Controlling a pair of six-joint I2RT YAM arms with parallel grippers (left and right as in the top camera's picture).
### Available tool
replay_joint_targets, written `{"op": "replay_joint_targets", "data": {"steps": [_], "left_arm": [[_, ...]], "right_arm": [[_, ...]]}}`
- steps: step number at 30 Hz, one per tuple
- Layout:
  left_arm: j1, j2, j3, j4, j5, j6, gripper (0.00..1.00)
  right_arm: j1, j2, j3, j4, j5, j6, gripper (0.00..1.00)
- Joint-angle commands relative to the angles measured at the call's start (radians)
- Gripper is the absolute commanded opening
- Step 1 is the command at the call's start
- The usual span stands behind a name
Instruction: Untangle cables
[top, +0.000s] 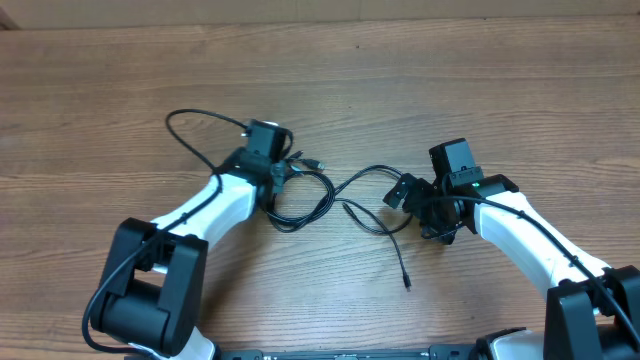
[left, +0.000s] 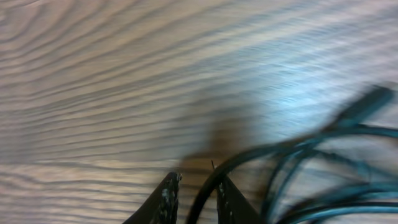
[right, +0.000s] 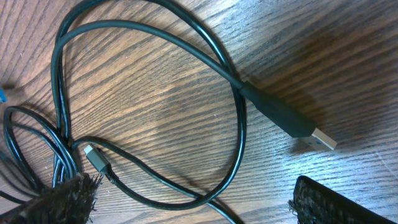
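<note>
Cables (top: 328, 192) sit bunched in the middle of the wooden table (top: 480, 80), stretched between the two arms. The thickest knot of loops is at the left gripper (left: 198, 200). A loose tail with a plug (top: 407, 286) trails off toward 6 o'clock from the middle of the bundle.

In the left wrist view a single strand (left: 201, 190) runs right between the fingertips, which are only narrowly apart. That view is smeared, so I can't tell whether they're actually biting it.

The right gripper (right: 202, 208) has its fingers spread wide and nothing in them. It hangs over a big open loop, with a flat USB plug (right: 289, 119) at about 3 o'clock in its view and a small plug (right: 95, 157) tucked by its finger at about 8 o'clock.

My read is that this is the grab stage, with nothing pulled apart yet. Next it looks like the left needs a firm pinch on that strand, the right needs to pick a different cable, probably the USB end, and then they can draw apart slowly. A hard yank would likely just tighten the knot.
</note>
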Motion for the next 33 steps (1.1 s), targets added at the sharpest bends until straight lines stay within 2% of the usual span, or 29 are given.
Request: {"op": "replay_joint_targets", "data": {"steps": [1, 3, 8, 12, 17, 22, 26, 33], "left_arm": [[0.031, -0.019, -0.012, -0.002, 0.016, -0.052, 0.22], [0.037, -0.019, -0.012, -0.006, 0.072, -0.051, 0.26], [0.037, -0.019, -0.011, 0.004, 0.295, 0.071, 0.21], [0.037, -0.019, -0.011, 0.029, 0.418, 0.13, 0.35], [0.037, -0.019, -0.011, 0.034, 0.413, 0.171, 0.4], [0.037, -0.017, -0.013, 0.035, 0.359, 0.17, 0.37], [0.037, 0.0, -0.013, 0.058, 0.314, 0.169, 0.41], [0.037, 0.084, -0.013, 0.087, 0.314, 0.17, 0.4]], "right_arm": [[0.0, -0.022, 0.001, 0.004, 0.017, -0.007, 1.0], [0.0, -0.022, 0.001, 0.004, 0.017, -0.007, 1.0], [0.0, -0.022, 0.001, 0.004, 0.018, -0.007, 1.0], [0.0, -0.022, 0.001, 0.004, 0.018, -0.007, 1.0], [0.0, -0.022, 0.001, 0.003, 0.018, -0.007, 1.0], [0.0, -0.022, 0.001, 0.003, 0.017, -0.007, 1.0], [0.0, -0.022, 0.001, 0.003, 0.017, -0.007, 1.0], [0.0, -0.022, 0.001, 0.003, 0.017, -0.008, 1.0]]}}
